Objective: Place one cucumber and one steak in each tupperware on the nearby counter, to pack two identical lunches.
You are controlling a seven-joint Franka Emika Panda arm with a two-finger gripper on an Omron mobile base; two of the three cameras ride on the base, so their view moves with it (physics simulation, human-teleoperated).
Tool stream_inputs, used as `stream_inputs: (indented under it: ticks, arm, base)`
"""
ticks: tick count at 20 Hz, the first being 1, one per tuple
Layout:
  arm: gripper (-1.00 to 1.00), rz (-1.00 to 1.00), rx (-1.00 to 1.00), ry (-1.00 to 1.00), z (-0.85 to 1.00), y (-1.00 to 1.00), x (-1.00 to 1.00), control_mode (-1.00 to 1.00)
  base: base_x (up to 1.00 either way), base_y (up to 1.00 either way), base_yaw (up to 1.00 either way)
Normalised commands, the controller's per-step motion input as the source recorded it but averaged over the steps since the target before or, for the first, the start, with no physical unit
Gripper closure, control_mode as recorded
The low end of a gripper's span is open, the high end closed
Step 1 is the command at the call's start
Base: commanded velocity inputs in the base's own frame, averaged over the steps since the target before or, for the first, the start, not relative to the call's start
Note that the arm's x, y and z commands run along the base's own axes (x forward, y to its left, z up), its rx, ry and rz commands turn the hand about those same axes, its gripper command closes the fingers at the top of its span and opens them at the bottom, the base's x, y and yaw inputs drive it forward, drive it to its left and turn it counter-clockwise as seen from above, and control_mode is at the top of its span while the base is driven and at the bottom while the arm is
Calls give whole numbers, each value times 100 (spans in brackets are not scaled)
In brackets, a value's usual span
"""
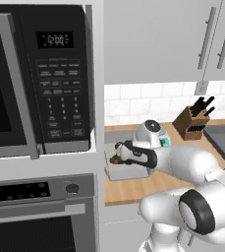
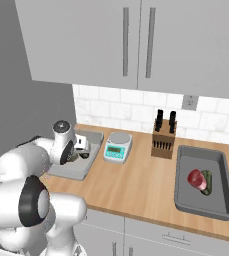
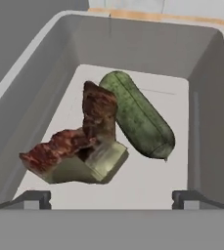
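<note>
Steak beside cucumber, hand view

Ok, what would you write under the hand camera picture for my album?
Open gripper above a grey tupperware holding a steak and a cucumber.

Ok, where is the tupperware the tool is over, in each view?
Left base view: tupperware at centre, beside the oven column, mostly behind the arm.
Right base view: left end of the counter, tupperware under the wrist.
Hand view: its walls frame the picture, steak and cucumber inside.
Shared landmark: the kitchen scale right of it.
</note>
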Motion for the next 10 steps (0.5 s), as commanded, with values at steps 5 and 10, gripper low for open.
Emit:
stream_inputs:
  ticks: [5,10]
  arm:
    - [-100,0,0,0,74,-16,-30,-100]
    - [-100,0,0,0,70,-17,-35,-100]
  base:
    - [0,0,0]
    - [0,0,0]
